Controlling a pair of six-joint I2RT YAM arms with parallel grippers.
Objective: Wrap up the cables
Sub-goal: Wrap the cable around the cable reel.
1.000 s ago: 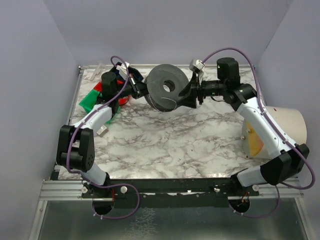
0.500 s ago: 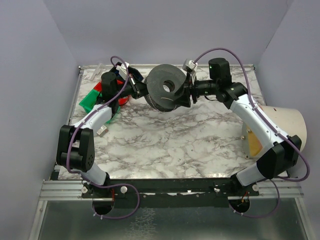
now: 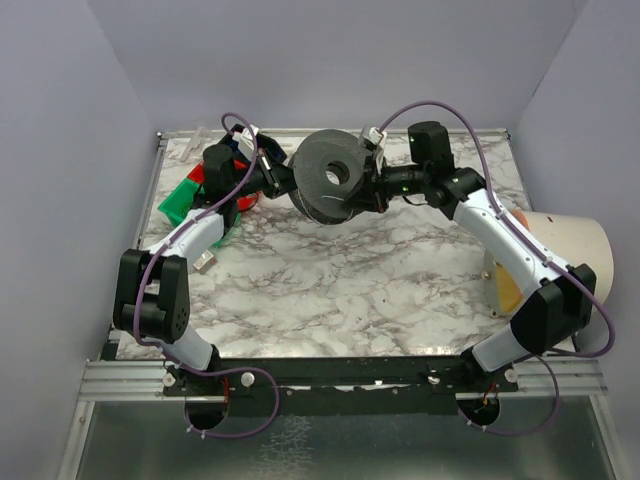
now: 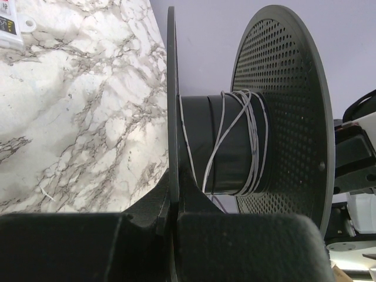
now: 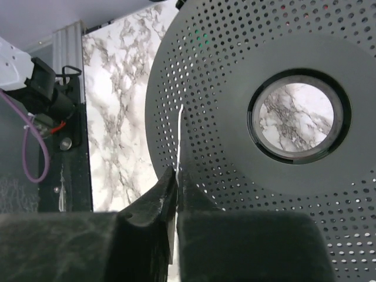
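Note:
A big black two-flanged spool [image 3: 318, 188] with a centre hole [image 5: 298, 116] is held on edge above the back of the marble table. My left gripper [image 3: 283, 180] is shut on the rim of one flange [image 4: 172, 117], pinched between its jaws [image 4: 172, 202]. The cables [image 4: 249, 141] show as a thin pale-grey strand wound in a few crossing turns round the hub [image 4: 202, 141]. My right gripper [image 5: 176, 176] sits against the perforated outer flange [image 5: 235, 64], shut on a thin pale strand [image 5: 178, 132] that runs up from its tips. In the top view it [image 3: 368, 190] is at the spool's right side.
Green and red items [image 3: 185, 200] lie at the table's left edge under the left arm. A beige drum-shaped object [image 3: 565, 250] sits at the right edge. A small white tag [image 4: 12, 23] lies on the marble table [image 3: 330, 290]. Purple hoses run along both arms.
The right arm has swung left, up against the spool, and its jaws have closed on the strand. The left gripper and the spool have stayed put.

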